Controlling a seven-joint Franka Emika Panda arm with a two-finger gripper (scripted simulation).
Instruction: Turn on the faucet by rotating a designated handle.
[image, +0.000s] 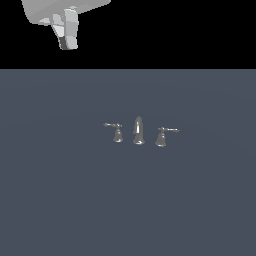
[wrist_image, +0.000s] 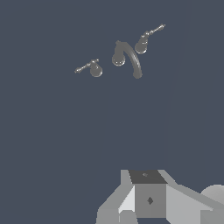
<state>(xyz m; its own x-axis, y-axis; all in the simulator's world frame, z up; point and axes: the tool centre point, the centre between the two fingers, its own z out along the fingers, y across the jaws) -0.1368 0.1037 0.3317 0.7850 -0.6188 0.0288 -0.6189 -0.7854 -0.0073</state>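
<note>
The faucet (image: 138, 131) is a tiny chrome three-piece set on the grey floor, with a tall tapered spout in the middle. The designated handle (image: 116, 132) stands at the exterior view's left of the spout, its thin lever jutting left. The twin handle (image: 162, 136) stands on the other side, lever jutting right. My gripper (image: 67, 46) hangs high above and far off toward the exterior view's upper left, touching nothing. The wrist view shows the curved spout (wrist_image: 129, 57) between two handles (wrist_image: 94, 68) (wrist_image: 143, 43), far from my gripper (wrist_image: 146, 199). Its jaws' gap is not clear.
A flat grey floor (image: 128, 200) spreads around the faucet set. Nothing else stands on it. The black band above the floor is background.
</note>
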